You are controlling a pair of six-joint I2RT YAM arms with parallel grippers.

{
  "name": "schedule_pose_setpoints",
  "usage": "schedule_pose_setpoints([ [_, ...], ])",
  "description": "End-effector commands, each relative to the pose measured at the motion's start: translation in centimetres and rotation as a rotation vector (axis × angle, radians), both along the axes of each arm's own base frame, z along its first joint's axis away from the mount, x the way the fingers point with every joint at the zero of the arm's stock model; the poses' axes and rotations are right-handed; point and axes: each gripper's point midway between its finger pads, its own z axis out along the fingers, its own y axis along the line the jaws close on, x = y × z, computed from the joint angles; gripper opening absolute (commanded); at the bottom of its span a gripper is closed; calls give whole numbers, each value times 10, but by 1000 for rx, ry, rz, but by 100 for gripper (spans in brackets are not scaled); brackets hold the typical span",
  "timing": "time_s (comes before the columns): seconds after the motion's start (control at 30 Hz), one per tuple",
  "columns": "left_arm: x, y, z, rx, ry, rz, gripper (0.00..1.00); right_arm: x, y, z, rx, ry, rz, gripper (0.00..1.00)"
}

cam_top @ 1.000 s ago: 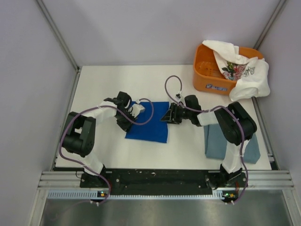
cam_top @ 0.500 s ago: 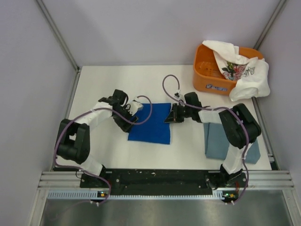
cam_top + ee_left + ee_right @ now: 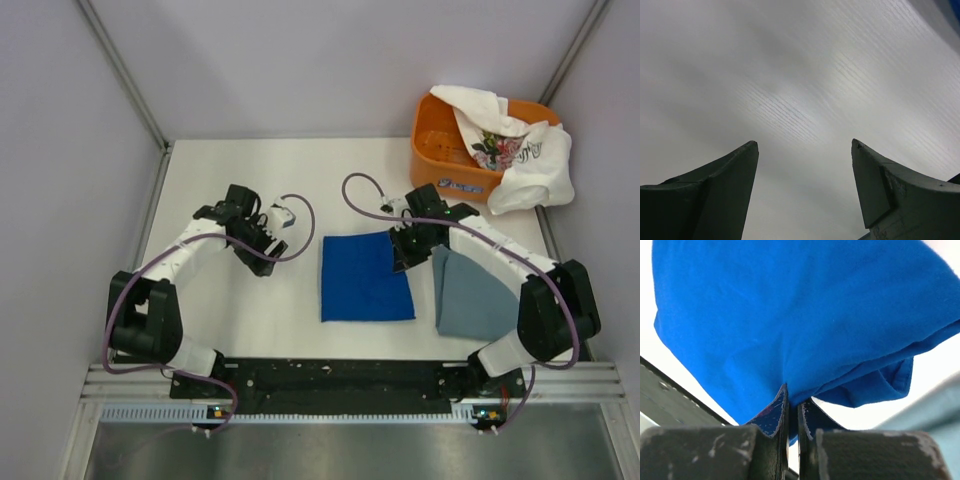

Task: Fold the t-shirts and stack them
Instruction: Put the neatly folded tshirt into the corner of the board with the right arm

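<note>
Dragged rightward since a second ago, the folded royal-blue cloth t-shirt [image 3: 365, 278] now lies just beside the folded grey-blue t-shirt [image 3: 475, 295]. The right gripper [image 3: 792, 400] is clamped on its edge; the left gripper [image 3: 805, 146] gapes wide, empty. Lifting by that single edge could spill the folds open.

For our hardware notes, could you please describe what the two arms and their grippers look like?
Both the left arm and right arm have black joints, white-wrapped links and a looping purple cable. The left gripper and right gripper each have two dark, tapered fingers; the right ones look scuffed.
</note>
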Motion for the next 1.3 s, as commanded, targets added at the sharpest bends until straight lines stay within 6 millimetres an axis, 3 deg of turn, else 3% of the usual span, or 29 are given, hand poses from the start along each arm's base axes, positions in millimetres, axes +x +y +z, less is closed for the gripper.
schedule_pose_setpoints([
  [0.0, 12, -3, 22, -25, -72, -21, 79, -17, -53, 31, -239, -46, 76, 0],
  [0.3, 14, -4, 18, -28, -79, -25, 79, -32, -117, 59, -562, -38, 127, 0],
  [0.67, 21, -5, 7, -21, -56, -44, 79, -53, -167, 94, -790, -26, 91, 0],
  [1.0, 25, -9, 1, -32, -36, -39, 79, -66, -194, 136, -869, -76, 20, 0],
  [1.27, 28, -12, 1, -44, -38, -37, 79, -78, -210, 136, -939, -75, 50, 0],
])
